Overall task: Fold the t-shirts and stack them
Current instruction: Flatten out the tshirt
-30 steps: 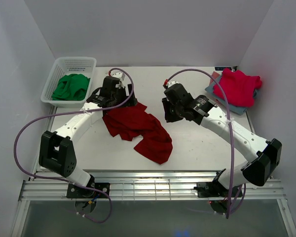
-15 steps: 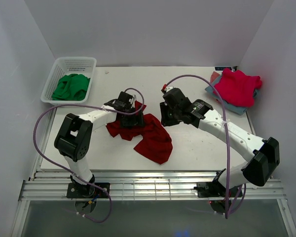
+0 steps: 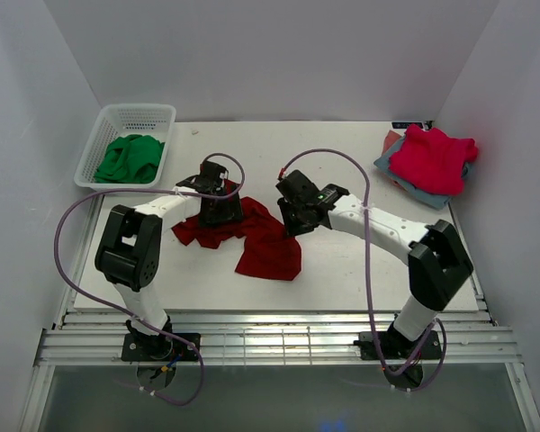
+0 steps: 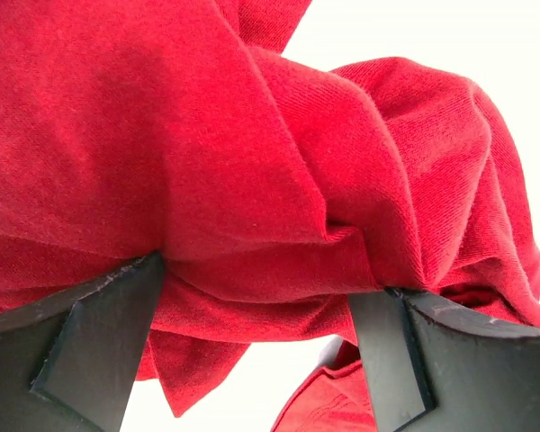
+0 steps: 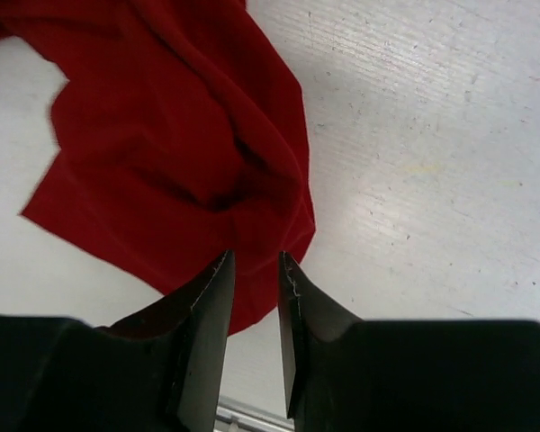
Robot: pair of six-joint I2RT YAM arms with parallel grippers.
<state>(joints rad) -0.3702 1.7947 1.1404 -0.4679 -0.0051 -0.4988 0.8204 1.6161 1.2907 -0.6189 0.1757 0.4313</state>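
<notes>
top view: the dark red t-shirt (image 3: 256, 241) lies crumpled mid-worktop (image 3: 369, 270), with the left fingers (image 3: 220, 209) at its far edge.
left wrist: they clench a thick, soft bunch, so several layers may drag together.
right wrist: the right fingers (image 5: 254, 263), narrowly parted and empty, hover at the limp hem and could pinch two plies.

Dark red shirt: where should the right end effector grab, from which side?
Likely the rounded fold at the right edge of the dark red shirt, just beyond the right end effector. Come from above on the table side: the cloth humps up there, and the left end effector holds the opposite bunch.
</notes>
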